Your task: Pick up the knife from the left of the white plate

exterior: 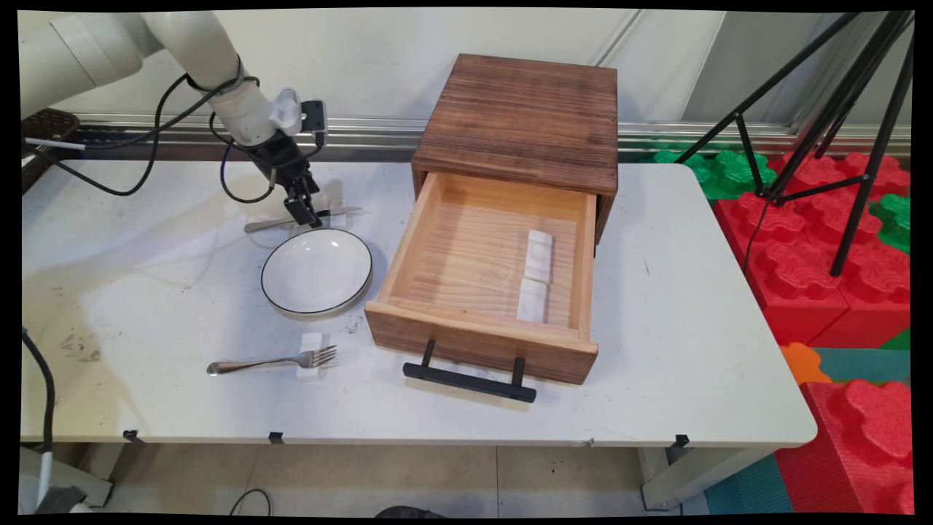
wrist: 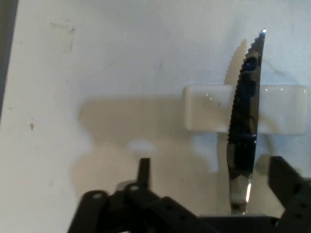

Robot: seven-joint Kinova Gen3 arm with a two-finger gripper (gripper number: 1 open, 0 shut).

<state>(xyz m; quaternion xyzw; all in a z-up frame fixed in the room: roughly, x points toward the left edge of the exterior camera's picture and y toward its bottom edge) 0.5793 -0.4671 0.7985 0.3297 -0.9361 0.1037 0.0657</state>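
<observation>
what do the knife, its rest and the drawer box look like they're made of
Knife: likely polished steel, mirror-bright with a serrated edge. Rest: glossy white, probably ceramic, showing highlights. Box: dark-stained wood with visible grain; its drawer paler, unstained wood.

Main view: fixed camera above the near side of the worktop [exterior: 656,350], looking down and across it toward the back wall at 12 o'clock. Takes in the whole worktop; floor with foam blocks [exterior: 824,240] and a tripod [exterior: 860,109] at 3 o'clock.

Hand view: camera on the hand, looking along the gripper [wrist: 209,184] straight down at the worktop, very close. Fingers [wrist: 291,189] rise from the bottom edge at 6 o'clock.

Shared area: the knife [wrist: 245,126] lying over a white rest [wrist: 209,114]; in the main view this patch sits at 10 o'clock, just behind the bowl [exterior: 317,272].
</observation>
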